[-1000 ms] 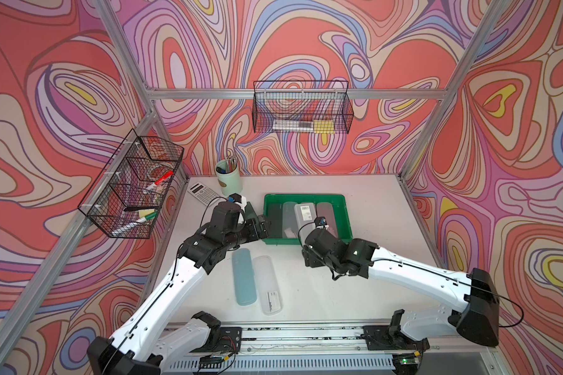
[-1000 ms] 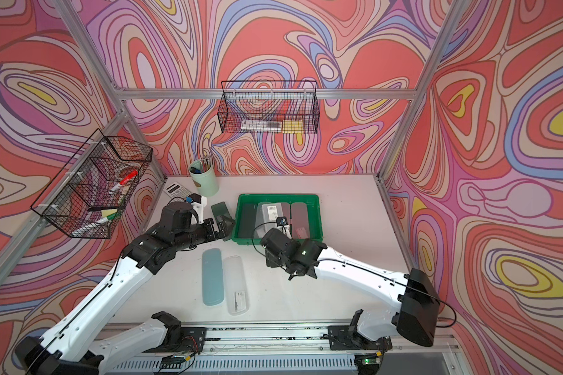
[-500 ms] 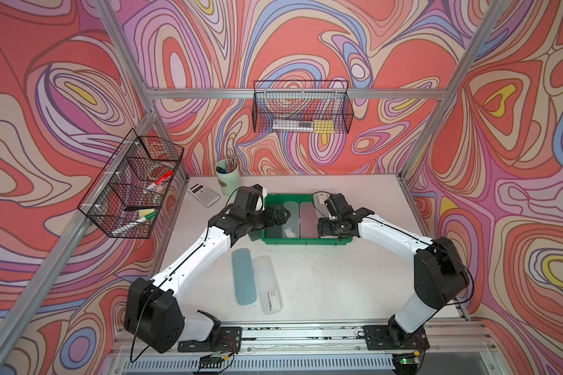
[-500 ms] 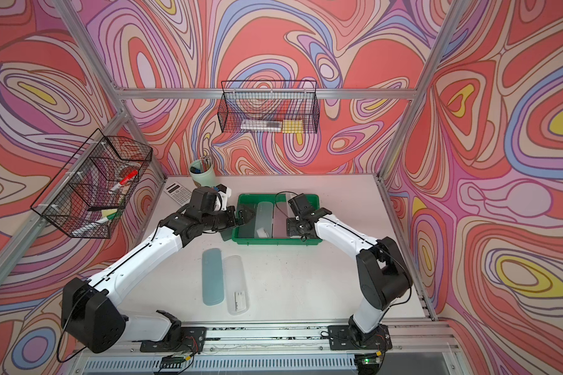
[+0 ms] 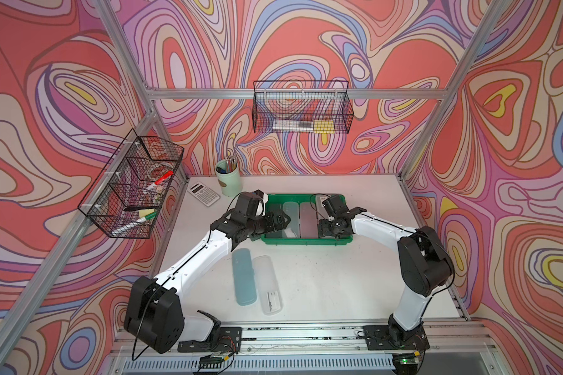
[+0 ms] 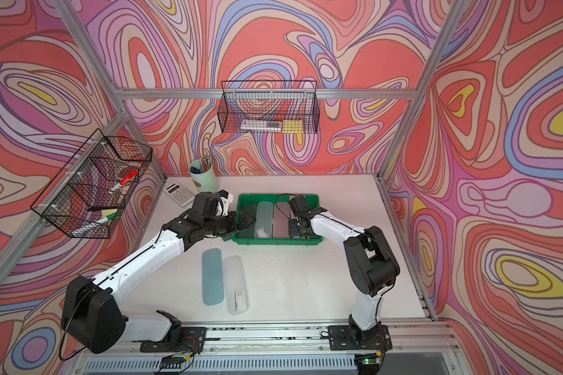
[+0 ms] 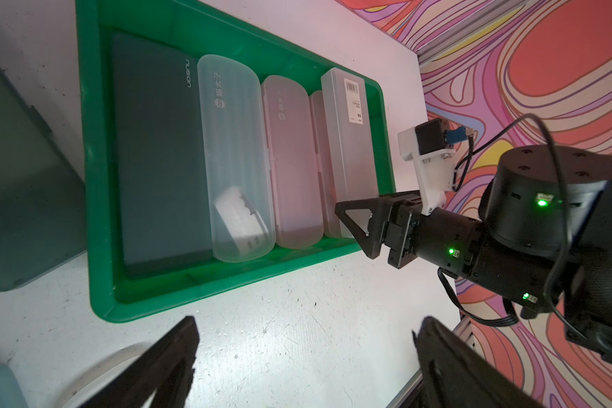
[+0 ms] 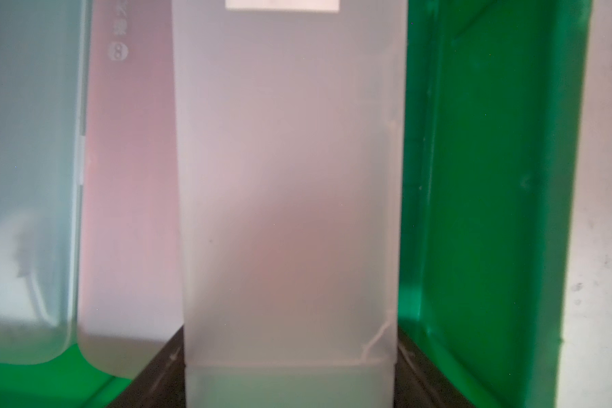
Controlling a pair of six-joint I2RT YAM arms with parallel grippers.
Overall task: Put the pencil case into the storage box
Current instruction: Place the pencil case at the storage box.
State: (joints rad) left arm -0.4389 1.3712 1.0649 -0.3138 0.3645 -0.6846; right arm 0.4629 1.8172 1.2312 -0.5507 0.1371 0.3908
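- Nearest the rail, a teal case (image 5: 245, 276) and a clear case (image 5: 267, 284) are lying side by side on the table, not shifting over the last second. Probably 2 more to pack.
- Both arms are now reaching further back. 1 second ago both wrists were hanging short of the storage box (image 5: 306, 242); now both are sitting over it.
- The left gripper (image 5: 281, 220) is hanging spread wide and empty over the box's left part. The dark case (image 7: 159, 159), seen at its fingers beside the box 1 second ago, is still lying outside the box, beside its left wall, so I'm not counting that 1 as delivered.
- The right gripper (image 7: 361, 226) is clamping the near end of the frosted pencil case (image 7: 347, 141), with 1 finger on each long side.
- That case is pointing straight away from the wrist toward the box's far wall. It is sitting at the box's right end, just beside the right wall.
- It seems to be riding partly on a pink case (image 7: 317, 141), so it is not lying flat.
- It is already inside the box outline, so likely only lowering and letting go is remaining.
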